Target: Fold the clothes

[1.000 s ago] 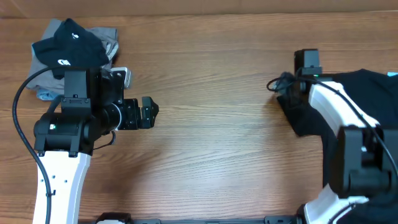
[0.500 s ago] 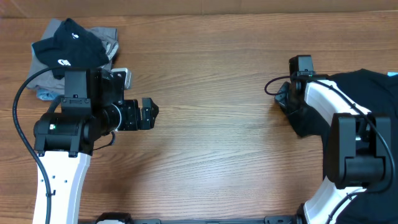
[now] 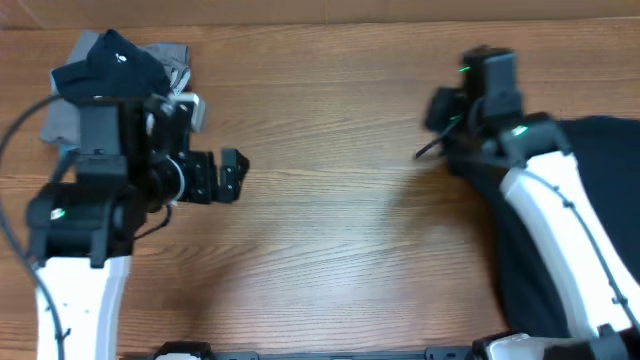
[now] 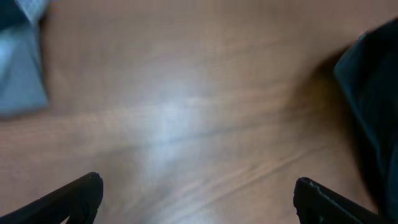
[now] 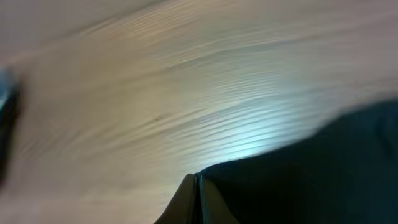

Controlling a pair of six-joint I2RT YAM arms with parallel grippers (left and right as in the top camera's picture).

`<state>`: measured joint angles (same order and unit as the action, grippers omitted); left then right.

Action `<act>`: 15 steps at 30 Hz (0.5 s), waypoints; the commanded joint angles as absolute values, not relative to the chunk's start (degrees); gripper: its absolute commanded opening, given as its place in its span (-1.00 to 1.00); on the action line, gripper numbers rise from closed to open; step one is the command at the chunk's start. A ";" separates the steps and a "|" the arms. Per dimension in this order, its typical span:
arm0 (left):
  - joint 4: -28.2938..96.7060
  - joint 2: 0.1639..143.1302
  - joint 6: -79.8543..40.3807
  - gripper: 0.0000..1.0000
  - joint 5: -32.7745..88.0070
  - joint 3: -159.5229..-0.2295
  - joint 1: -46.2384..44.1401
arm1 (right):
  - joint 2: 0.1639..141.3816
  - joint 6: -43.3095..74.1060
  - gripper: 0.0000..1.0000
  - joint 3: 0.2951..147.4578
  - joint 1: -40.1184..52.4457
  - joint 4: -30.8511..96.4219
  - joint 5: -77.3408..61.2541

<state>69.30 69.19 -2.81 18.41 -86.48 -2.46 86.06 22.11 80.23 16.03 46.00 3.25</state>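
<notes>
Shows a brown wood-grain tabletop [image 3: 330,230] from above, with an arm at either side. Places the large plain black cotton T-shirt [image 3: 615,170] at three to four o'clock, bunched against the right edge and partly under the white right arm. Finds the right end effector [image 5: 196,186] at about two o'clock, at the shirt's leftmost corner. In the right wrist view, has its fingers pressed together on the dark edge of the shirt [image 5: 311,168], with cloth filling the area toward four o'clock and bare wood across most of the rest. Puts the left end effector [image 3: 232,175] at nine o'clock, pointing toward three o'clock and well apart from the shirt. Has its fingers spread wide, with nothing between them but wood in the left wrist view, one black fingertip [image 4: 81,193] low at seven o'clock and the other at five. Sets a small pile at ten o'clock: a smaller black garment with a white logo [image 3: 105,65] on top of crumpled grey cloth [image 3: 170,58], close behind the left arm.
</notes>
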 commanded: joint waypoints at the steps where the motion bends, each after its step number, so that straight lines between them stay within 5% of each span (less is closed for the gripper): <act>1: 71.16 68.71 -1.54 1.00 15.75 -95.20 -1.52 | 87.20 19.70 -0.91 80.86 29.54 46.00 -0.08; 4: 72.73 68.64 -1.72 0.99 11.55 -101.16 -1.52 | 88.31 20.71 0.20 80.86 43.18 46.33 8.03; 6: 72.66 68.53 -1.72 1.00 11.60 -102.35 -1.52 | 88.25 25.78 0.58 80.86 46.89 47.16 15.86; 15: 72.29 70.43 -1.19 1.00 16.80 -102.50 -2.83 | 83.79 40.49 0.59 80.88 33.89 57.65 19.55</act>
<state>72.66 68.90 -2.74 13.96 -101.43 -1.83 88.38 32.25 80.29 40.99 55.27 16.03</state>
